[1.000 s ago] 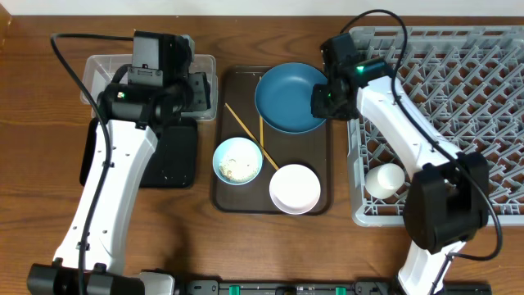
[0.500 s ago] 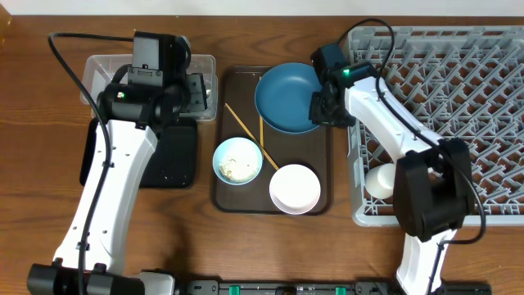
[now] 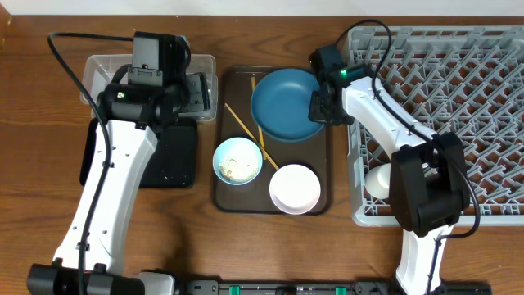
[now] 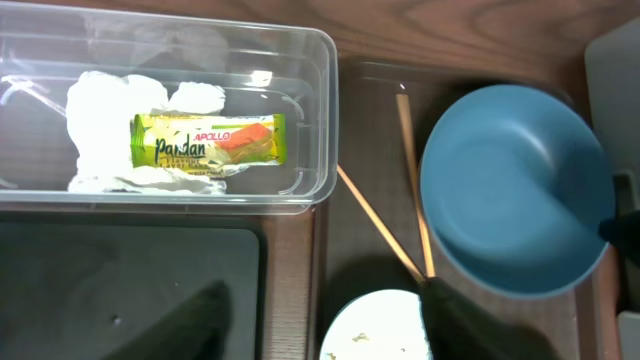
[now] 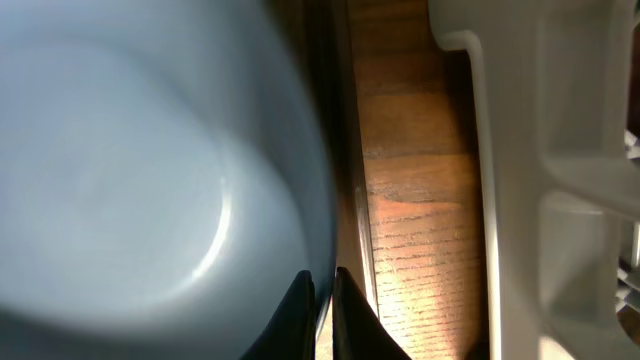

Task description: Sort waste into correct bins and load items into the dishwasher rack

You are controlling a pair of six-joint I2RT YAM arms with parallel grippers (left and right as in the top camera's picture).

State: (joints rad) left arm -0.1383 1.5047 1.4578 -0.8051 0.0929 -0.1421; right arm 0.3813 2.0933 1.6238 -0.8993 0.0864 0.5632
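Two arms show overhead. The right gripper [image 3: 321, 107] pinches the right rim of the dark blue plate [image 3: 278, 102], which lies at the top of the brown serving tray [image 3: 219, 192], just beside the dishwasher rack [image 3: 458, 98]. An edge grip probably suits standing it between pegs. The left gripper [image 3: 193, 92] hangs over the clear tub [image 3: 92, 67]; it is spread.

Left wrist: paper napkins [image 4: 110, 100] and the snack wrapper [image 4: 207, 140] lie inside the tub, chopsticks [image 4: 410, 170] left of the plate.

Right wrist: fingertips [image 5: 298, 300], nearly together, clamp the plate's rim at lower centre.
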